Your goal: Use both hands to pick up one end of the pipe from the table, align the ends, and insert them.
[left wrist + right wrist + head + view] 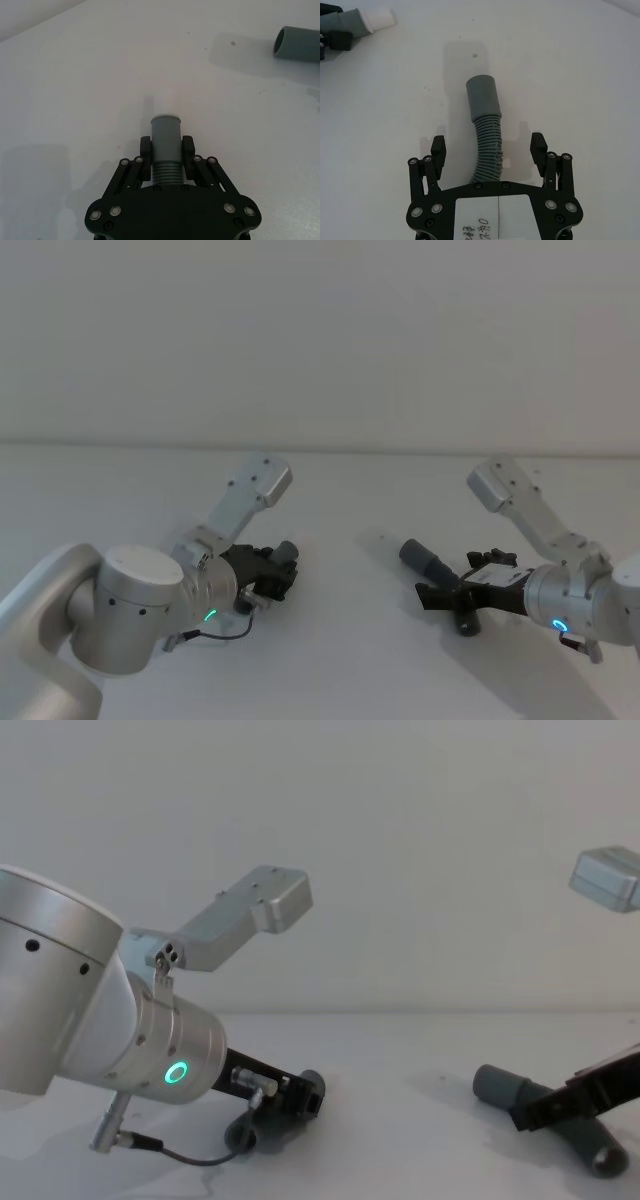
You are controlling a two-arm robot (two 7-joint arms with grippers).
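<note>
Nearest, toward the right of the plain white matte table (340, 665): right black plastic two-fingered gripper (488, 145), jaws spread wide, straddling without touching the ribbed stretch of the longer dull grey arched tube piece (488, 131). Across on the left: left black two-fingered gripper (166, 145), pinched tight on the shorter grey tube piece (165, 130) just ahead of its ribs. Farther out, between the two arms and well apart from each other: smooth wider grey collar socket (482, 97), lying on the table, and narrower whitish tip (376, 19), both well short of the table's far edge. Likely trouble from here: closing on the springy ribs rather than close behind the stiff collar, leaving the socket free to droop or swing off line; or a skewed meeting of the ends, jamming tip against rim instead of sliding in.
</note>
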